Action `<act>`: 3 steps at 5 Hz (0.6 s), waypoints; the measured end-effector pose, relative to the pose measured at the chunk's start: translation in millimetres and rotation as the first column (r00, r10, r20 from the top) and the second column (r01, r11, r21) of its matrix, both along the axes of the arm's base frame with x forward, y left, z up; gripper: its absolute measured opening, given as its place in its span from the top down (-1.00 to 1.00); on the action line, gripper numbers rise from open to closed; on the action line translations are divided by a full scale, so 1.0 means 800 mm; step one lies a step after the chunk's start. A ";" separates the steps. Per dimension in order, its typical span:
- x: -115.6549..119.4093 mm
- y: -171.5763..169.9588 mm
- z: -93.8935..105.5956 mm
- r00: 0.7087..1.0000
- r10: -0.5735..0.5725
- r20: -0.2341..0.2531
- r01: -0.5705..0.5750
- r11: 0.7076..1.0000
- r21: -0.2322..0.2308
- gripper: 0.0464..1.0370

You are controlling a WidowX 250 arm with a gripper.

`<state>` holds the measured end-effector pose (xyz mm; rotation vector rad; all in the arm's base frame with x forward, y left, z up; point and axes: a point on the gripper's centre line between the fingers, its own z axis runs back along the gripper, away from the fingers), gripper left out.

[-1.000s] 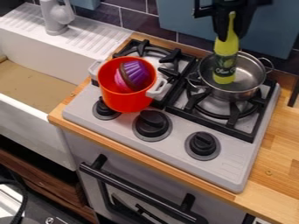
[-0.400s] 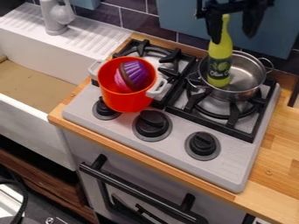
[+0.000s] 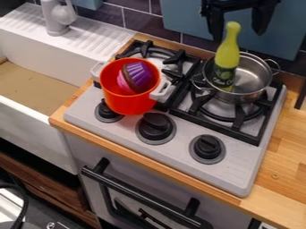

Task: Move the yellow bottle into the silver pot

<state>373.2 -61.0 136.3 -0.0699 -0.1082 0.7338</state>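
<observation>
At the top right, the black gripper (image 3: 240,35) hangs open above the stove, its two fingers spread wide. Between and slightly below the fingers stands the yellow bottle (image 3: 226,57), tilted a little, neck up, its lower part inside the silver pot (image 3: 256,75) at the pot's left side. The gripper is not closed on the bottle. The pot rests on the right burner.
An orange-red pot (image 3: 130,103) holding a purple and pink cupcake-like toy (image 3: 137,77) stands on the left burner. A white sink (image 3: 65,57) with a grey faucet (image 3: 58,18) lies left; wooden counter (image 3: 281,165) borders the right.
The gripper was around the bottle's neck a second ago; its fingers have opened and it has risen. The bottle has settled lower in the pot, its top leaning right.
</observation>
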 end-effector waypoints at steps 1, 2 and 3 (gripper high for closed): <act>0.000 0.001 0.002 1.000 0.003 -0.003 -0.003 1.000 -0.001 -0.92; -0.002 0.004 0.002 1.000 0.007 -0.016 -0.007 1.000 0.000 -0.92; -0.003 0.008 0.002 1.000 0.004 -0.023 -0.004 1.000 -0.002 -0.92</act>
